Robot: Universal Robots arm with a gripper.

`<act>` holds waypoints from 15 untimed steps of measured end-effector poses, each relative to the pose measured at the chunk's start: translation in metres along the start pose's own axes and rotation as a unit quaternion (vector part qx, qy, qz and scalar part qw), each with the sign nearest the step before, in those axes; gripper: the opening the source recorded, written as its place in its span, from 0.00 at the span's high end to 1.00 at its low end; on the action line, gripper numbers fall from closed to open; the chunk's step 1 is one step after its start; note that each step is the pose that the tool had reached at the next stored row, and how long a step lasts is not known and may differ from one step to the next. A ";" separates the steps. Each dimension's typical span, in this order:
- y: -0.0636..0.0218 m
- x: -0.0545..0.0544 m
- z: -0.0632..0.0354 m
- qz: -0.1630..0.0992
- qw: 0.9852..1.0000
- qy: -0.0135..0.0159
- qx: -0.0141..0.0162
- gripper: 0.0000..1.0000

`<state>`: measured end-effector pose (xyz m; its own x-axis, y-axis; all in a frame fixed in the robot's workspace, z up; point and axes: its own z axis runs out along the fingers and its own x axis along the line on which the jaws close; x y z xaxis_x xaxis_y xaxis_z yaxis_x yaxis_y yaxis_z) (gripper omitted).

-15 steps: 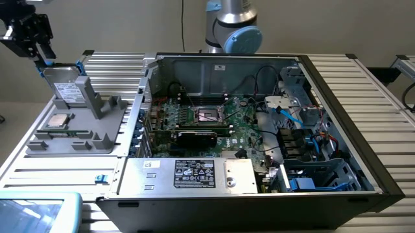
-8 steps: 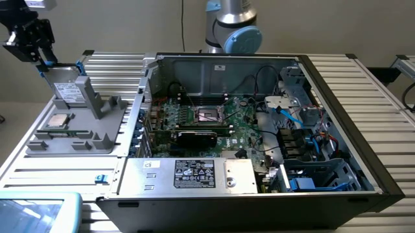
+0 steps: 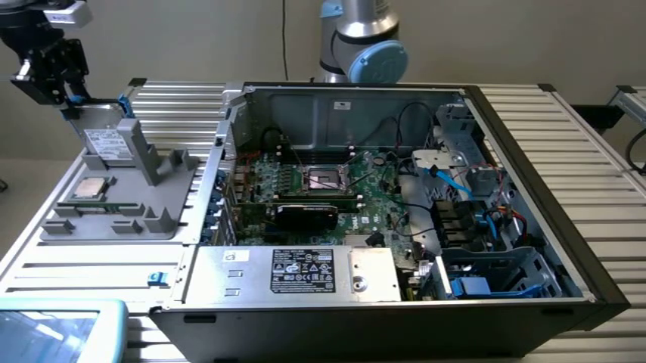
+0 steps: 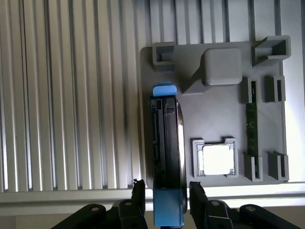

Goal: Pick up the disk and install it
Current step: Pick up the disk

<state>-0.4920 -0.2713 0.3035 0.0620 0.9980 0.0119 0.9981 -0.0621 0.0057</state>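
A robot gripper (image 4: 167, 194) hangs over a grey tray (image 4: 217, 114) beside an open computer case (image 3: 343, 189). Its fingers (image 4: 138, 193) are spread wide and hold nothing — they straddle one end of the disk (image 4: 167, 143), which stands on edge in a tray slot, with a small gap on either side. The likely risk is that the fingers cover only the disk's blue-railed end, so a shallow or off-centre grip could tip it, jam it in the slot, or let it slip.

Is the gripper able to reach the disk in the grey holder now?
Probably yes: the gripper hangs over the disk, its open jaws on either side of the disk's edge, and nothing stands between them.
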 end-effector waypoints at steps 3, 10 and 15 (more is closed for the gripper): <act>0.0000 0.000 0.0029 0.000 1.000 0.000 0.000 0.50; 0.0000 0.000 0.0041 0.000 1.000 0.000 0.000 0.50; 0.0000 0.000 0.0041 0.000 1.000 0.000 0.000 0.50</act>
<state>-0.4920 -0.2713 0.2994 0.0621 0.9980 0.0115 0.9981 -0.0621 0.0053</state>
